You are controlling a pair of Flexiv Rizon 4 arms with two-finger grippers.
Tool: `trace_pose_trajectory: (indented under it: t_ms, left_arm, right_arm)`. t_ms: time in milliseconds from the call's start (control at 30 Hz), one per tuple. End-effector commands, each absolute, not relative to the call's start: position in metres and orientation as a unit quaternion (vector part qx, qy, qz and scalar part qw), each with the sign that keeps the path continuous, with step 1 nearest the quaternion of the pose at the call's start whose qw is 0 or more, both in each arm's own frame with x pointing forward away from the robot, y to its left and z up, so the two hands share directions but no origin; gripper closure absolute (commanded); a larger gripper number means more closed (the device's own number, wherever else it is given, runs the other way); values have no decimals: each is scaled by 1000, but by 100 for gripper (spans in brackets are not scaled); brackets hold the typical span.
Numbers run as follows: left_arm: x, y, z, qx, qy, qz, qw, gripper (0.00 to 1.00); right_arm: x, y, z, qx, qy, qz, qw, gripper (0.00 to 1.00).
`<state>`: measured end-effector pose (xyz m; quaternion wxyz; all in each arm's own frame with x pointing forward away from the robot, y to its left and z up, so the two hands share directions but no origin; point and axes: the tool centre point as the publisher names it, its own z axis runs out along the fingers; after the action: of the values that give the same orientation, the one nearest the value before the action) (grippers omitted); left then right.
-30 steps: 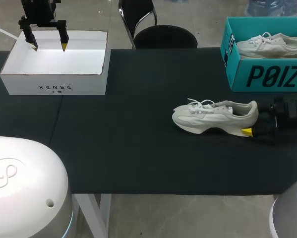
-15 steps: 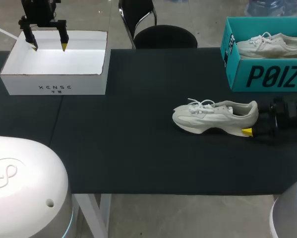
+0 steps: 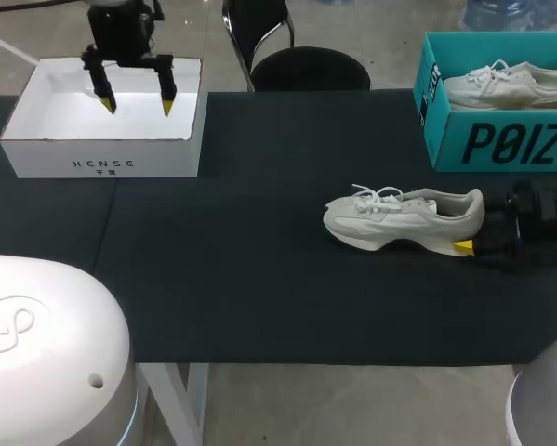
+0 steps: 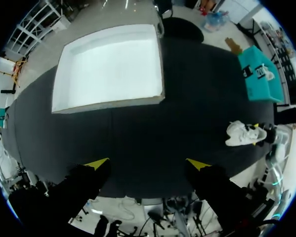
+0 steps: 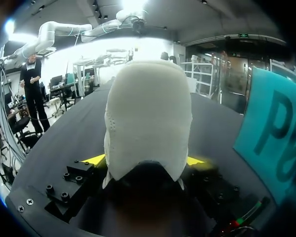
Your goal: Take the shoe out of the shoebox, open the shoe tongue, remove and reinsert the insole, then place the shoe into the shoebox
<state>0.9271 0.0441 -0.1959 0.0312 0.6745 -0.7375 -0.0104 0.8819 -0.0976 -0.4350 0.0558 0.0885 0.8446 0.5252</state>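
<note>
Matt cloth shoe point(image 3: 404, 219), white cardboard box point(image 3: 101, 116).

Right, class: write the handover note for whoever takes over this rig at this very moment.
Left gripper: open, empty, above the white box.
Right gripper: fingers shut on the shoe at its heel; it stands on the table, near the shoebox, which holds a second shoe.
Done: shoe out.
Left, as far as shows: open tongue, remove and refit insole, rebox.
</note>
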Motion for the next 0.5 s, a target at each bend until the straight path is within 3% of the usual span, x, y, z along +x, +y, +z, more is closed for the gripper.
trace_pose_trajectory:
  t_ms: [33,267,500]
  left_arm:
    - [878,-19,-208,666,-745,6,22,0]
    - [851,-109,-212,653,-755,32,48,0]
    - [851,-109,-212,653,-755,32,48,0]
  right_arm:
    - [880,-96,-449,90,845,524,56,100]
    - [880,-96,-449,90,845,524,56,100]
    - [880,-96,-449,90,845,524,56,100]
